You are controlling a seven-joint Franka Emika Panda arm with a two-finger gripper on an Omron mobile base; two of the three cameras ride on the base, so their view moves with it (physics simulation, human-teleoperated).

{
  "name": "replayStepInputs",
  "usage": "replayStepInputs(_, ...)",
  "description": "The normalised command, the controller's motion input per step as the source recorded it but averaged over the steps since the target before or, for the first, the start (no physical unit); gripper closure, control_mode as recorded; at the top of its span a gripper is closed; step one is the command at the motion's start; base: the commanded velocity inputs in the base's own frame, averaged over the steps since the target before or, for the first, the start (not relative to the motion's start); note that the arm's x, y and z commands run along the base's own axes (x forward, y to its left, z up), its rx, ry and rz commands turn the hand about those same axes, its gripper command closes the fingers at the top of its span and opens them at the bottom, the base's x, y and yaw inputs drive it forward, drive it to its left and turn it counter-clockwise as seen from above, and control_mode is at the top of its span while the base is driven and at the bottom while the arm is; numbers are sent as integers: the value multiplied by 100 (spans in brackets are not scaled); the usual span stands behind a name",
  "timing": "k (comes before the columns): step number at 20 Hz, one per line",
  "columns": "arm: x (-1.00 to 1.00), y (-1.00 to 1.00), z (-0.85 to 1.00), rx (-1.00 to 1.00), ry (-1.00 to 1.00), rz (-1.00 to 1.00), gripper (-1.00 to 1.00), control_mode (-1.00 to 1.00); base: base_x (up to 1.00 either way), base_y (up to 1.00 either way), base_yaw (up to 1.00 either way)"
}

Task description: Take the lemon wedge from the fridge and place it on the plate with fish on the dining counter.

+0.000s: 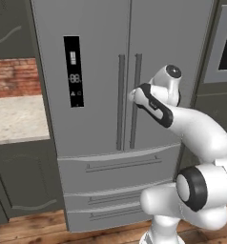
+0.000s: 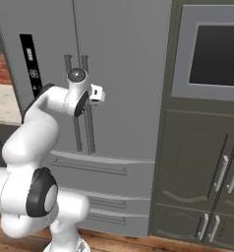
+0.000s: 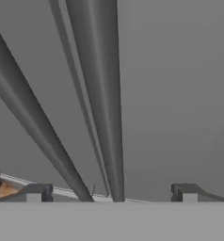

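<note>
I am facing the fridge (image 1: 101, 95), which is standing tall and upright with both upper doors shut and its drawers (image 1: 116, 164) closed beneath them. Its long axis is running vertically, and so are the two bar handles flanking the seam between the doors: the left-door handle (image 1: 120, 102) and the right-door handle (image 1: 136, 100), set side by side and parallel. The black display panel (image 1: 73, 71) is sitting on the left door, also running upright.

I am holding my claw (image 3: 111, 193) right up at those handles, about level with their upper half. In the right base view my hand (image 2: 96, 94) is reaching toward the right-door handle (image 2: 88, 110), close in front of it; I cannot tell whether it is touching. My fingers (image 3: 37, 192) are spread wide apart, gripping nothing. In the hand view the right-door handle (image 3: 102, 94) is running between them as a thick grey bar, from the top edge down to the middle of the gap, while the left-door handle (image 3: 34, 122) is slanting across to one side of it, ending nearer my one finger.

The fridge is standing between a wall counter (image 1: 17, 119) with a pale speckled top on its left and a dark cabinet with a built-in oven (image 2: 215, 49) on its right.
</note>
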Motion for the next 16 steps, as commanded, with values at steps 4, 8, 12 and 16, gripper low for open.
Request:
replayStepInputs(4, 48, 3, -19, 0, 0, 0, -100, -100, 0, 0, 0)
replayStepInputs(8, 23, 0, -16, -2, 0, 0, -100, -100, 0, 0, 0)
replayStepInputs(12, 26, 8, -19, 0, 0, 0, -100, -100, 0, 0, 0)
replayStepInputs(16, 35, 28, -25, 0, 0, 1, -100, -100, 0, 0, 0)
